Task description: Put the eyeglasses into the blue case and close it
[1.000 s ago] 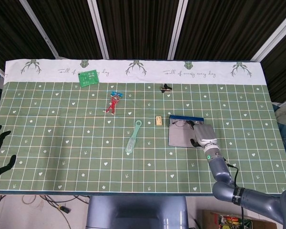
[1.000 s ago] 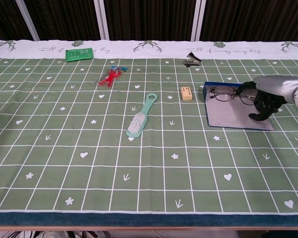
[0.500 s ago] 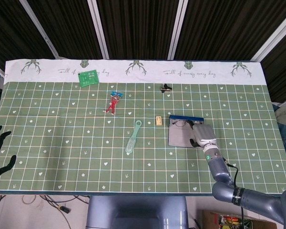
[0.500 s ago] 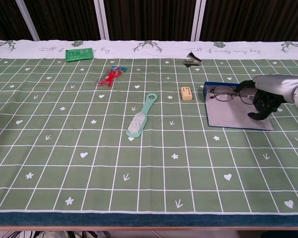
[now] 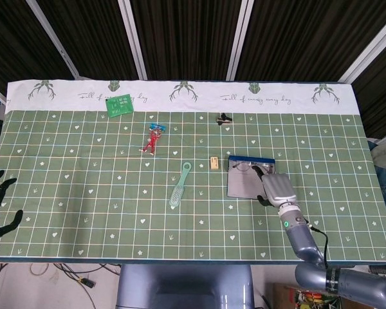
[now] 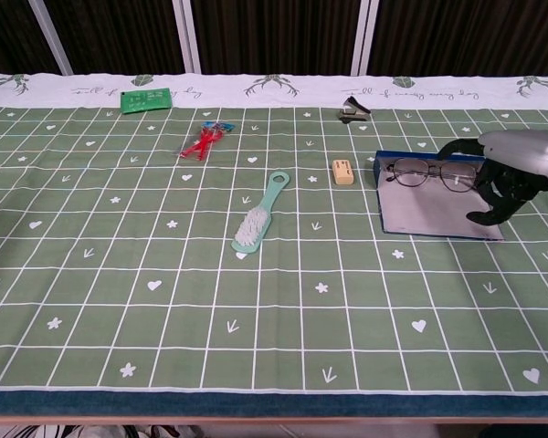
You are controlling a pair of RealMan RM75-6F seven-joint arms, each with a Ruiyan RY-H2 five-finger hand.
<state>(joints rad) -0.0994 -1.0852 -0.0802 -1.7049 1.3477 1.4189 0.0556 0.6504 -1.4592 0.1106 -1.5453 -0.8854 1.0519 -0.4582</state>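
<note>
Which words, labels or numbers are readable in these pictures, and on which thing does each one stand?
"Full of every day", roughly, in cursive script, printed twice on the white border of the tablecloth; the script is small, so the wording is uncertain.
Green card: it bears white marks, too small to read.
Small tan block: any print on it is too blurred to read.
No other text is legible.

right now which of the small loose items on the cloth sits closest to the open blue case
The tan eraser, lying just left of the blue case. The black staple remover sits further back near the white border, and the mint brush and red toy lie further left.
</note>
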